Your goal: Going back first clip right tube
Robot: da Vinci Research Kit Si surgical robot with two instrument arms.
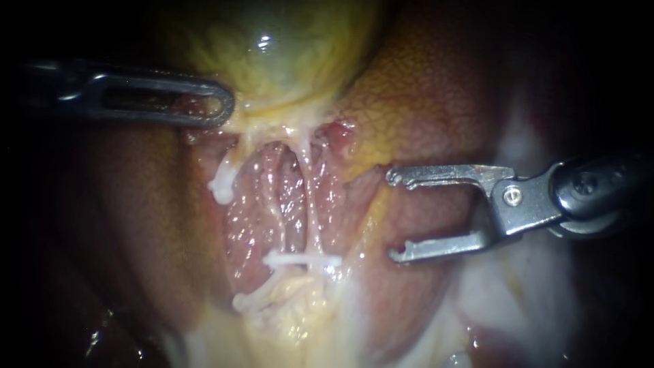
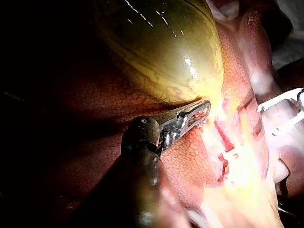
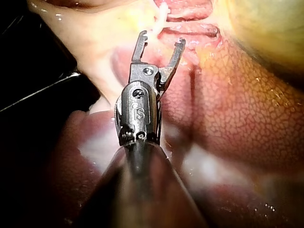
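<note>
Claw of the right instrument [image 1: 391, 216] gapes empty, clip [image 1: 303, 260] apart beyond its tips; left instrument [image 1: 227, 106] clamps gallbladder [image 1: 272, 51] edge.

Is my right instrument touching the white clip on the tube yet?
Apart. The endoscope view shows the right instrument with its jaws open and a plain gap between its lower jaw's tip and the near end of the clip.

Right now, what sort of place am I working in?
Likely a surgical bench setup: exposed liver and gallbladder, the left instrument gripping the gallbladder, the right instrument open-jawed, and a white clip across a tube.
</note>
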